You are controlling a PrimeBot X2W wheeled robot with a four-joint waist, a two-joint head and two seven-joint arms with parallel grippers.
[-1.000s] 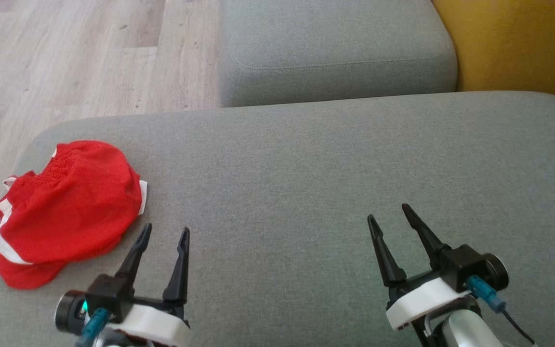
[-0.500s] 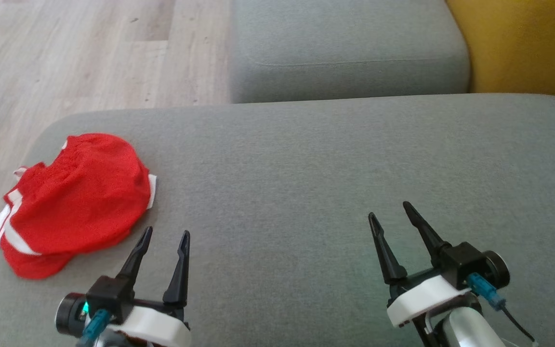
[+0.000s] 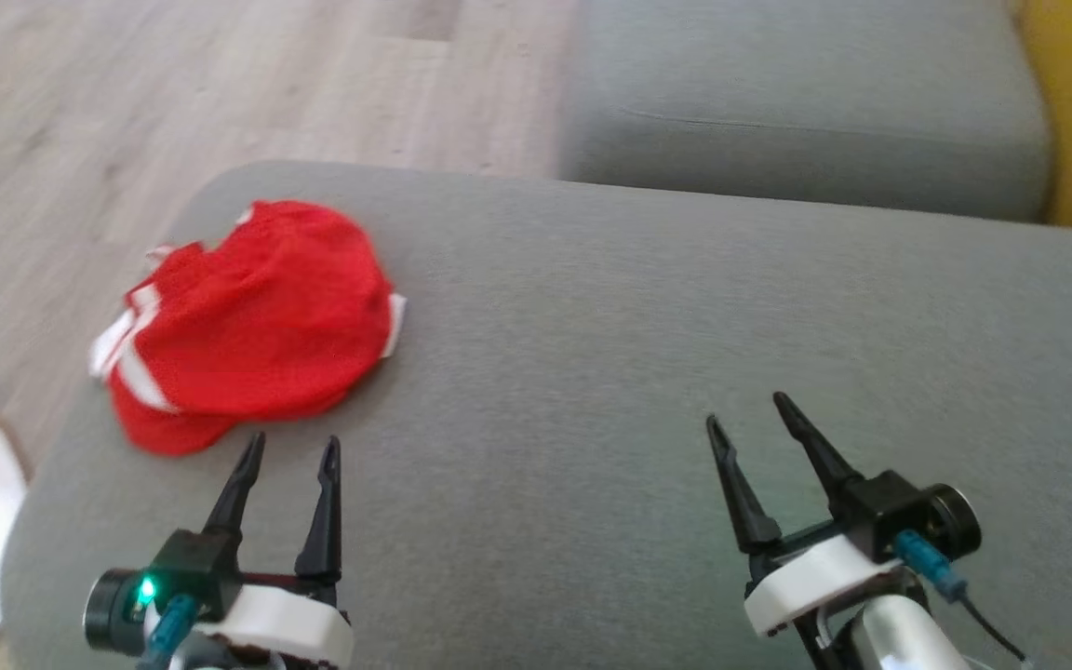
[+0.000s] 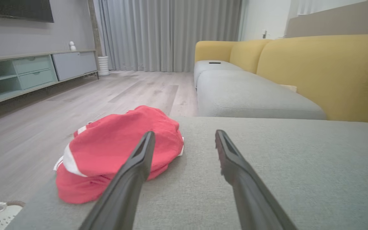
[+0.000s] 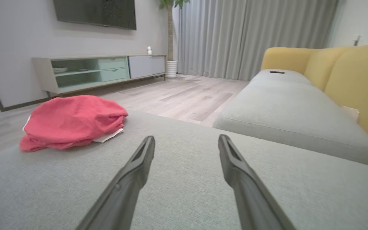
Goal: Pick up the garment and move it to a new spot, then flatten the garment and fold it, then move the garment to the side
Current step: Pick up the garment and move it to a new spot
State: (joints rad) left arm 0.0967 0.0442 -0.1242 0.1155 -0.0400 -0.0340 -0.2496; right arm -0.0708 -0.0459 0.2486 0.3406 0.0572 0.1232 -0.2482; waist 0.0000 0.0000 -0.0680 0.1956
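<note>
Garment (image 3: pixel 252 321) lies bunched just beyond my left gripper (image 3: pixel 292 445), fingers apart, not touching it; my right gripper (image 3: pixel 745 409) sits well aside, likewise spread and empty.

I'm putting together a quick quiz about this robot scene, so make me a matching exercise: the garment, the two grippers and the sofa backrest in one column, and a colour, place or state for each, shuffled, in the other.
Column one:
1. garment
2. left gripper
3. right gripper
4. sofa backrest

Column two:
A. yellow
B. open, well away from the garment
C. red with white stripes, crumpled in a heap
D. open, fingertips close to the garment

Pairs: 1-C, 2-D, 3-B, 4-A
</note>
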